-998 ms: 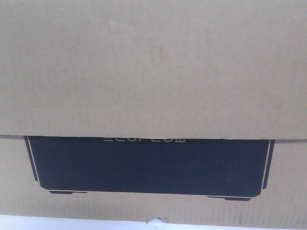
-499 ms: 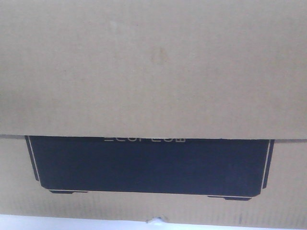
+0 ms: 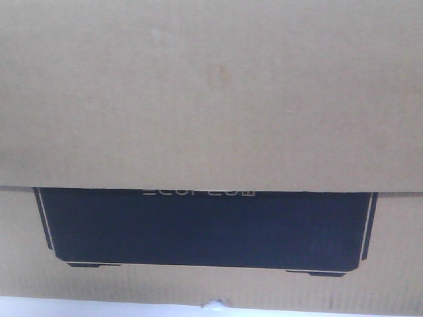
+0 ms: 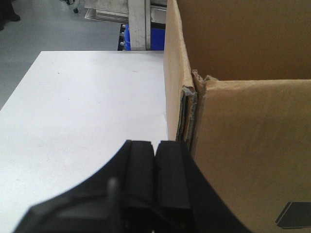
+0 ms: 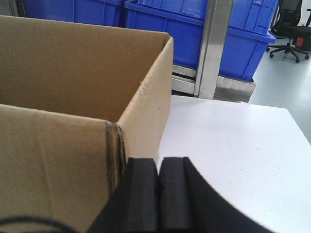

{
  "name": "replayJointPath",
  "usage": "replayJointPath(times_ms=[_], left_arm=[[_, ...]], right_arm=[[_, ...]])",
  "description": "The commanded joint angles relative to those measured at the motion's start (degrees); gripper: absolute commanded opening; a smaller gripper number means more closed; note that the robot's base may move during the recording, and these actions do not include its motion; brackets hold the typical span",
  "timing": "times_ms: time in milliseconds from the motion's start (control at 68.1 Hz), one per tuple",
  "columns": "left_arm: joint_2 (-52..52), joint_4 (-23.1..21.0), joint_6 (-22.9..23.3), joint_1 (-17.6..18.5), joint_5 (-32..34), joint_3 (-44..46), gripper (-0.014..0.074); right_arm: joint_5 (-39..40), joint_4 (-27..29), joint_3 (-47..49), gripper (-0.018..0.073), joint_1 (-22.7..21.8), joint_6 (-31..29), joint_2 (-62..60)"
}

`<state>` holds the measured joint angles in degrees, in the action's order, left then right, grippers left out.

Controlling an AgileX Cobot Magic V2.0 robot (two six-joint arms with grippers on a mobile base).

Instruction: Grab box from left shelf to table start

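The brown cardboard box fills the front view, its black ECOFLOW panel low in the frame. It stands open-topped on the white table. My left gripper is shut and empty, right beside the box's left side wall. My right gripper is shut and empty, right beside the box's right side wall. The box sits between the two grippers. A steel upright of the shelf stands behind the table, and shows in the left wrist view too.
Blue plastic bins sit behind the steel upright past the table's far edge. Grey floor lies beyond the table on the left. A black office chair stands at the far right.
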<state>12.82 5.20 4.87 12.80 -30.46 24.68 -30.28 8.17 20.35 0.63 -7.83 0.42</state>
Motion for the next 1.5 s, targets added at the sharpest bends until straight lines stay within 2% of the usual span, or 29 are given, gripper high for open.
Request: replayJointPath(times_ms=[0, 352, 528, 646, 793, 851, 895, 1483], left_arm=[[0.5, 0.4, 0.0, -0.2, 5.4, 1.6, -0.0099], [-0.6, -0.1, 0.0, -0.6, 5.4, 0.9, -0.0099], [-7.0, -8.1, 0.0, -5.1, 7.3, -4.7, -0.0099], [-11.8, -8.2, -0.5, -7.7, 13.7, -12.4, -0.0099], [-14.2, -8.2, -1.4, -7.8, 28.5, -23.9, -0.0099], [-14.2, -8.2, -1.4, -7.8, 32.4, -26.6, -0.0099], [-14.3, -8.2, -1.4, -7.7, 27.9, -25.9, -0.0099], [-14.3, -8.2, -1.4, -7.7, 27.8, -26.3, -0.0099]], right_arm=[[5.3, -0.1, 1.3, 0.0052, -0.2, -0.1, 0.7], [5.3, -0.1, 1.3, 0.0052, -0.2, -0.1, 0.7], [5.3, -0.1, 1.3, 0.0052, -0.2, -0.1, 0.7], [5.3, -0.1, 1.3, 0.0052, -0.2, -0.1, 0.7], [5.2, -0.1, 1.3, 0.0052, -0.2, -0.1, 0.7], [5.2, -0.1, 1.3, 0.0052, -0.2, -0.1, 0.7], [5.2, -0.1, 1.3, 0.0052, -0.2, -0.1, 0.7], [5.2, -0.1, 1.3, 0.0052, -0.2, -0.1, 0.7]])
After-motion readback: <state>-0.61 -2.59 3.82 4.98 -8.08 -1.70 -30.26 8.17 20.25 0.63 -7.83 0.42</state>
